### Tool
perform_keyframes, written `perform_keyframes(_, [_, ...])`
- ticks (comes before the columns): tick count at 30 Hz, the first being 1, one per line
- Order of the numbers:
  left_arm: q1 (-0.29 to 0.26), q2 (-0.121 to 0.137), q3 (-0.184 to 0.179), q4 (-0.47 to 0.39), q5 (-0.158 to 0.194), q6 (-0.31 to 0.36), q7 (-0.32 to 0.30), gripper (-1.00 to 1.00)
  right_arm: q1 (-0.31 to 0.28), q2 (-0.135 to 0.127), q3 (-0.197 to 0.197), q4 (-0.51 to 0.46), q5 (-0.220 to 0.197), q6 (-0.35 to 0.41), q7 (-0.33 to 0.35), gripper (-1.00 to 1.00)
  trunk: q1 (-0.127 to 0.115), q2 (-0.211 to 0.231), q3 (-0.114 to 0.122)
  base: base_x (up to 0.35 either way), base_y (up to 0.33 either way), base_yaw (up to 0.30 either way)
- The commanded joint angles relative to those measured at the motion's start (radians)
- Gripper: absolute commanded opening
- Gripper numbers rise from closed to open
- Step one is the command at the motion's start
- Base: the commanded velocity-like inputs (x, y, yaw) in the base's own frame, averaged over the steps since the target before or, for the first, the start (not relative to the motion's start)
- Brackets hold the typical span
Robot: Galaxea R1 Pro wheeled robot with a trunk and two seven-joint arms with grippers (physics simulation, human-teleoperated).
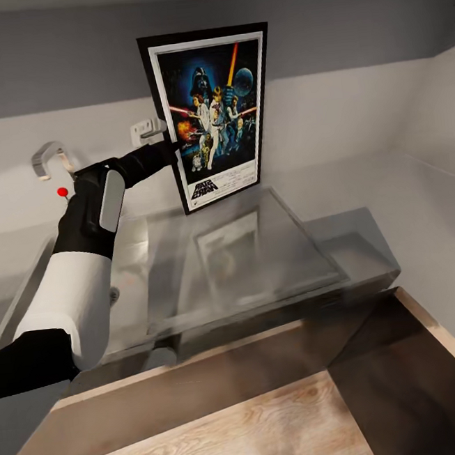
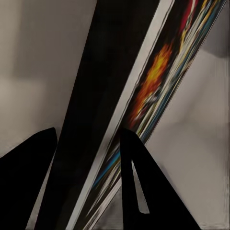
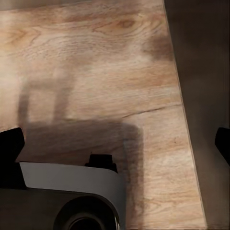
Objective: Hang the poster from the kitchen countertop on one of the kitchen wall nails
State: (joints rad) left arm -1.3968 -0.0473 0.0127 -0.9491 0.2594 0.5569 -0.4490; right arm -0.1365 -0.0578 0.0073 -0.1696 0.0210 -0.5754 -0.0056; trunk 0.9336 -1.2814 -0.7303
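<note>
At the far left a curved metal faucet [image 1: 46, 159] rises by the wall. The left gripper [image 1: 172, 149] pinches the flat, black-framed poster [image 1: 213, 115] at its left edge, holding it upright above the glossy grey kitchen countertop [image 1: 258, 252], near a white wall bracket [image 1: 148, 129]. Right gripper [image 3: 115, 143] hangs over pale wood floor [image 3: 96, 57], fingertips wide apart.

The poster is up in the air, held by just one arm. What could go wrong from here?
The left gripper pinches the poster only at its left edge, so the tilted frame might swing or slip out and drop onto the kitchen countertop. The left wrist view shows the fingers astride a thin edge, a small hold. I also cannot spot a wall nail near the poster, so lining it up could take several tries.
</note>
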Motion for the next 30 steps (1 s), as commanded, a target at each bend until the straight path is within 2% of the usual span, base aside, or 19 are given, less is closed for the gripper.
perform_keyframes(1, [-0.001, 0.0, 0.001, 0.0, 0.008, 0.008, 0.0, -1.0, 0.0, 0.0, 0.0, 0.001, 0.002, -0.003, -0.001, 1.0, -0.001, -0.001, -0.001, -0.341, 0.0, 0.0])
perform_keyframes(6, [-0.001, 0.0, 0.001, 0.0, 0.008, 0.008, 0.0, -1.0, 0.0, 0.0, 0.0, 0.001, 0.002, -0.003, -0.001, 1.0, -0.001, -0.001, -0.001, -0.325, 0.0, 0.0])
perform_keyframes(14, [0.0, 0.0, 0.001, 0.0, 0.008, 0.008, 0.0, -1.0, 0.0, 0.0, 0.0, 0.001, 0.002, -0.003, -0.001, 1.0, -0.001, -0.001, -0.001, -0.187, 0.0, 0.0])
perform_keyframes(30, [0.001, 0.001, 0.003, 0.0, 0.008, 0.008, -0.018, -1.0, 0.0, 0.0, 0.0, 0.0, 0.002, -0.006, -0.001, 1.0, -0.001, -0.001, -0.001, -0.331, 0.0, 0.0])
